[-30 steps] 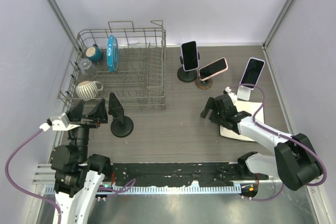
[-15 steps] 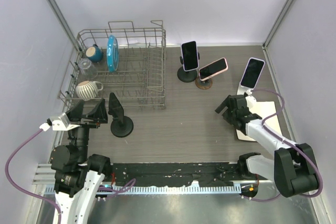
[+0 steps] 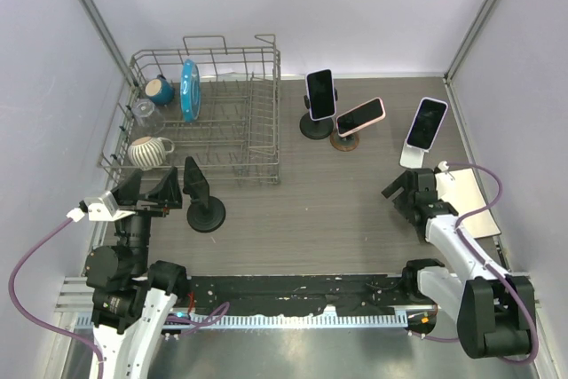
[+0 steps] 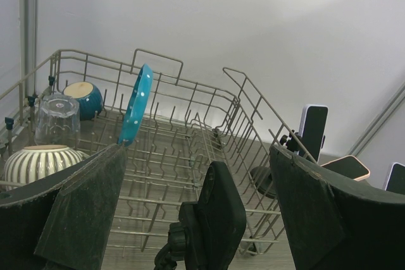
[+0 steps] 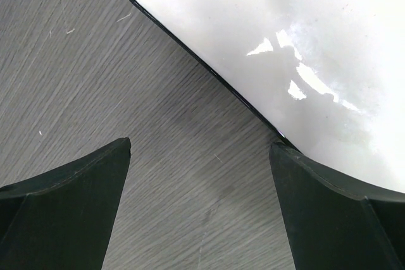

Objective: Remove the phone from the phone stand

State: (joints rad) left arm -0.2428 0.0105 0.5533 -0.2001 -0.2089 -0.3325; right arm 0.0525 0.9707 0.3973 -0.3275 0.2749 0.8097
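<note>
Three phones stand in stands at the back. A dark phone (image 3: 319,93) is on a black stand. A pink-cased phone (image 3: 360,115) lies tilted on a round wooden stand. A pale-cased phone (image 3: 427,122) leans on a white stand (image 3: 412,158). All three show small in the left wrist view, the first of them upright past the rack (image 4: 313,131). An empty black stand (image 3: 202,202) sits in front of my left gripper (image 3: 146,189), which is open, and looms between its fingers in the left wrist view (image 4: 214,219). My right gripper (image 3: 405,186) is open and empty, low over the table below the white stand.
A wire dish rack (image 3: 257,144) at the back left holds a blue plate (image 3: 189,90), a teal bowl, a glass and a striped mug (image 3: 147,151). A white flat board (image 3: 469,203) lies at the right; its black-edged corner shows in the right wrist view (image 5: 266,42).
My right gripper has swung to the right, from mid-table to just below the white stand. The white board now shows farther right. The left arm has not moved.
</note>
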